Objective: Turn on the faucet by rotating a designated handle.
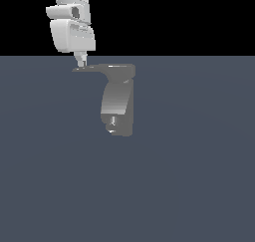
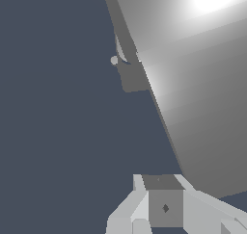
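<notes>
Right now you are at the contact step: your hand (image 1: 80, 61) hangs down onto the tapered tip of the handle (image 1: 99, 68), at the exterior view's left end of the lever. The faucet (image 1: 118, 104) stands near the middle of the grey floor (image 1: 199, 176), its nozzle (image 1: 112, 120) low on the body. You cannot tell from either view whether the fingers are apart or together; the wrist view shows both fingers below the broad flat handle (image 2: 202, 93). Next, I judge, you need a sideways sweep around the hub, keeping the finger against the lever's edge so it does not slip off the thin tip.
</notes>
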Tool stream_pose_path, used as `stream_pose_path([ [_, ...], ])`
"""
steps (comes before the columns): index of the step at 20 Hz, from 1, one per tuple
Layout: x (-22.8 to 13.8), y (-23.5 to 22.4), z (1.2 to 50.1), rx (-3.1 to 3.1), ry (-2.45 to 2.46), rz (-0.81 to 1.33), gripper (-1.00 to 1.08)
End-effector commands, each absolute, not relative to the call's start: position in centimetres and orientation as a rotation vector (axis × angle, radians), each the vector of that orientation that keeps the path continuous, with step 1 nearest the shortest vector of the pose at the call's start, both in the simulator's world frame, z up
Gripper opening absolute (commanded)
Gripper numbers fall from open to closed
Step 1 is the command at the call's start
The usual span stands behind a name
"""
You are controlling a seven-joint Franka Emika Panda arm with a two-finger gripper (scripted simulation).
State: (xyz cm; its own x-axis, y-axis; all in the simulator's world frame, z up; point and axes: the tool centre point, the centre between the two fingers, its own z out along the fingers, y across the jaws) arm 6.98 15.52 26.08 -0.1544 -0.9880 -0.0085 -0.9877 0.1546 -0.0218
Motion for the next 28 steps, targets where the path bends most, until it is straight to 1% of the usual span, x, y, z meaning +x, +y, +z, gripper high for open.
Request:
stream_pose_path([
  [1,6.0,15.4,25.5,-2.034,2.384,-0.008,-1.00],
  [15,1.8,15.9,24.9,-2.031,2.396,-0.001,-1.00],
  [16,1.8,15.9,24.9,-2.031,2.396,-0.001,-1.00],
  [17,2.7,15.7,26.1,-2.012,2.383,-0.026,-1.00],
  [28,0.0,14.2,25.7,-2.017,2.387,-0.019,-1.00],
])
